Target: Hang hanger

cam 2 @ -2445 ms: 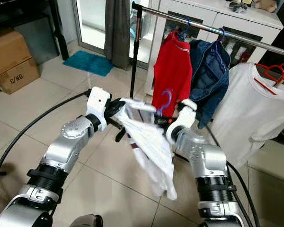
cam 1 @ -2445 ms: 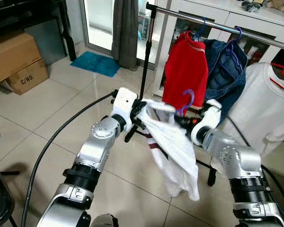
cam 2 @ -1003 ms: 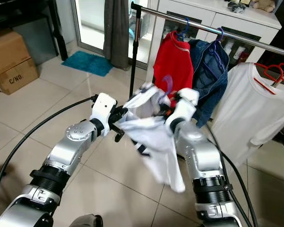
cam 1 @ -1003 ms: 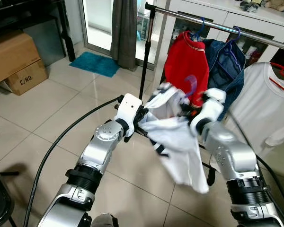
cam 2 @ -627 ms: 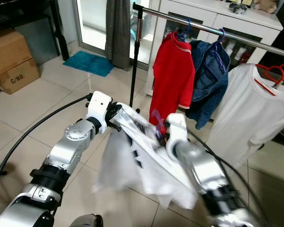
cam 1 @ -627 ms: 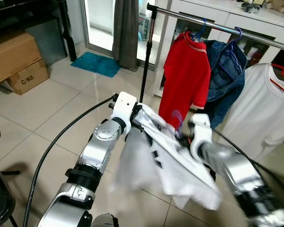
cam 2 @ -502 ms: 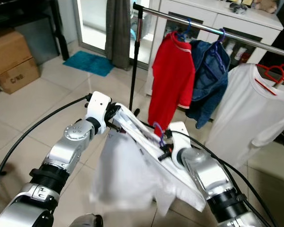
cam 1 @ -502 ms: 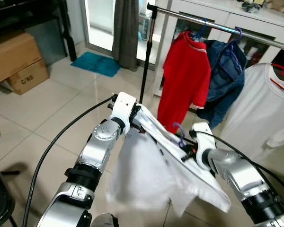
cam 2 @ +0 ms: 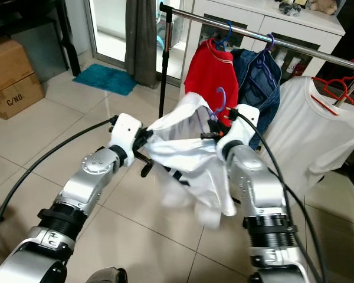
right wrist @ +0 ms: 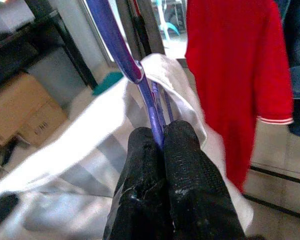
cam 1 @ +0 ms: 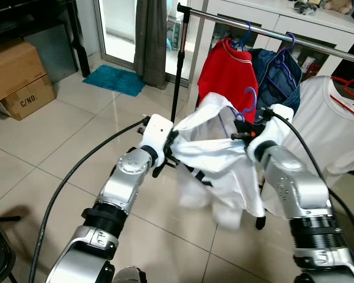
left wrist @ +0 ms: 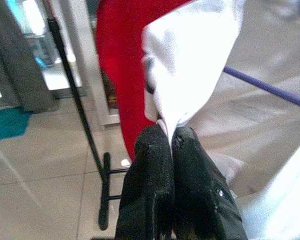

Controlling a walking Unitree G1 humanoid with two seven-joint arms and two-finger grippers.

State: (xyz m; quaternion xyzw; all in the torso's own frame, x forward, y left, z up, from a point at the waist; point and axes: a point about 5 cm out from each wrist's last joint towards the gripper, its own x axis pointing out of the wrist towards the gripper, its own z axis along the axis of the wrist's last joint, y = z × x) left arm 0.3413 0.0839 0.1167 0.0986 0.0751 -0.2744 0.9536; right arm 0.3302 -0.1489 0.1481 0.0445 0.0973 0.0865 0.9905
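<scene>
Both grippers clamp white shirt [cam 1: 215,156] on purple hanger [cam 1: 249,101].

A home: tiled floor [cam 1: 41,135], clothes rail [cam 1: 271,36] at the far right hung with shirts, white cabinet [cam 1: 318,23] behind it, curtain [cam 1: 150,35] and teal mat [cam 1: 113,79] at a glass door, cardboard boxes [cam 1: 17,76] far left.

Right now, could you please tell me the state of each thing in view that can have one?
left pincer: shut on the white shirt's fabric.
right pincer: shut on the purple hanger's neck.
white shirt: on the purple hanger, held up between both arms, bunched.
purple hanger: not yet on the rail, hook below it.
clothes rail: carrying hung garments.
red shirt: hung on the rail.
denim jacket: hung beside the red shirt.
</scene>
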